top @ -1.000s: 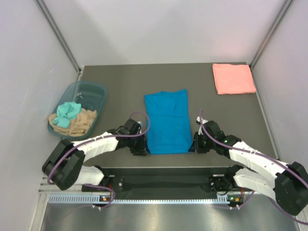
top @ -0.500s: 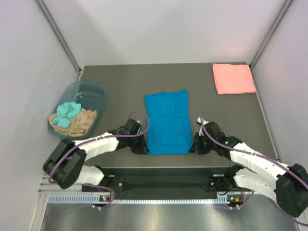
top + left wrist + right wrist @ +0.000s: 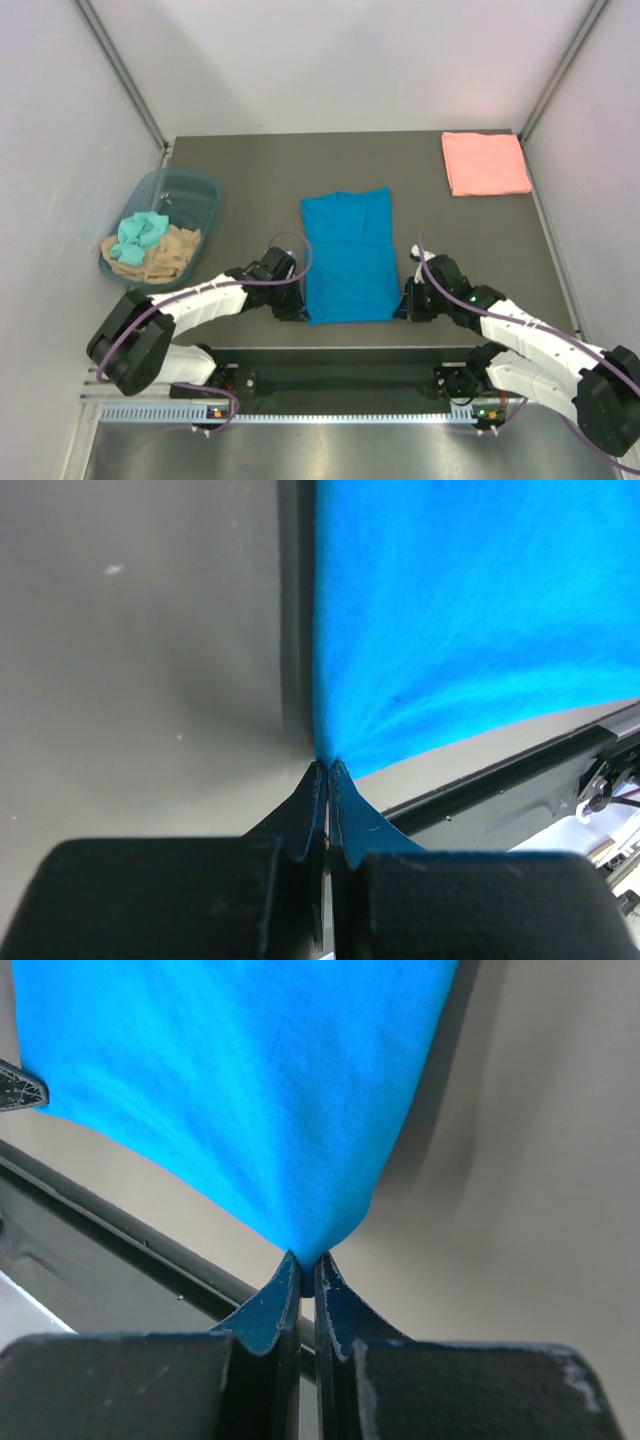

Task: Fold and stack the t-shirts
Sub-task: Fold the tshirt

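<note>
A dark grey table (image 3: 250,180) stands between pale walls, with both arms reaching in from its near edge. The blue t-shirt (image 3: 348,255) lies in the middle of the table, folded into a long rectangle that runs from the near edge toward the far edge. The left hand (image 3: 297,312) is at the shirt's near left corner, and the left wrist view shows its two fingers pressed together with a pinch of blue cloth between their tips. The right hand (image 3: 405,308) is at the near right corner and is likewise clamped on a small peak of the same cloth. In both wrist views the fabric fans out from the fingertips and casts a shadow along its side edge, so the near end appears to be raised slightly off the table. The pink t-shirt (image 3: 485,163) sits folded flat at the far right corner, well apart from the blue one. A translucent tub (image 3: 195,185) rests at the left edge, holding a teal cloth (image 3: 140,232) and a tan cloth (image 3: 160,255) that spills over its near rim.
</note>
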Robot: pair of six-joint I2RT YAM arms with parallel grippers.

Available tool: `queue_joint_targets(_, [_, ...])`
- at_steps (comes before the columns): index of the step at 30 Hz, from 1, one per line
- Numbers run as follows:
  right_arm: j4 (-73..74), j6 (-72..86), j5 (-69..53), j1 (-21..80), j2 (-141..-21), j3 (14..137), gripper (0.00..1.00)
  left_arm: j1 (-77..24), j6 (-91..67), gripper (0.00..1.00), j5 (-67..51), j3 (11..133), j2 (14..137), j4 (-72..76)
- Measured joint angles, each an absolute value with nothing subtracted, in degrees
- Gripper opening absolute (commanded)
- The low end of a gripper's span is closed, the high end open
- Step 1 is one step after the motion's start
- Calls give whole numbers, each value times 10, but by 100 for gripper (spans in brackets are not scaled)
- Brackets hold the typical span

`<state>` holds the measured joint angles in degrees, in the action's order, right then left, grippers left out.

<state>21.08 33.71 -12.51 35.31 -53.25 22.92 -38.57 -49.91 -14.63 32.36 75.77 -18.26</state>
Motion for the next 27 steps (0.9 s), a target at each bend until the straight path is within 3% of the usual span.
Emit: queue_joint_targets(27, [256,329,-118,360,-513,262,0,-390,-511,0,-148,399,723,-271])
